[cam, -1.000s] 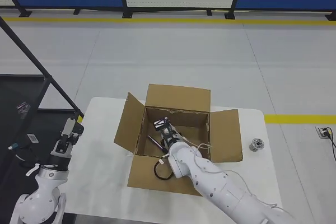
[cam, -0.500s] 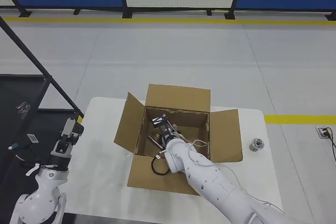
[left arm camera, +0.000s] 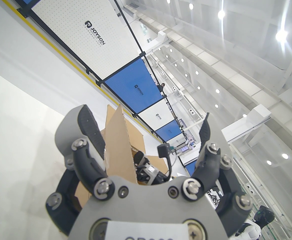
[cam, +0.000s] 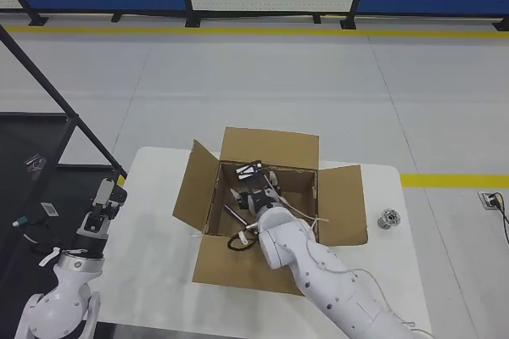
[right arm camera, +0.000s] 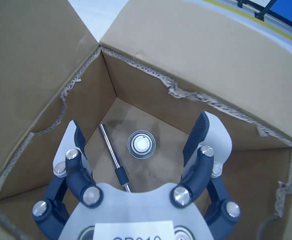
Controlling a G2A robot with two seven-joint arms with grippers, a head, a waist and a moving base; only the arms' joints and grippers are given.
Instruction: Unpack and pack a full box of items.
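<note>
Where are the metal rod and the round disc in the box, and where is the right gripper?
metal rod [right arm camera: 108, 146]: right wrist view, on its bare shaft.
round disc [right arm camera: 141, 145]: right wrist view, on its white centre.
right gripper [right arm camera: 139, 119]: right wrist view, midway between its open fingertips.

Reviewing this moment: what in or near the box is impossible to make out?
1. Top view: the right arm covers much of the box floor, so its full contents are unknown.
2. Right wrist view: the near end of the metal rod is hidden behind the base of the right hand.
3. Top view: the small metal object beside the box is too small to identify.
</note>
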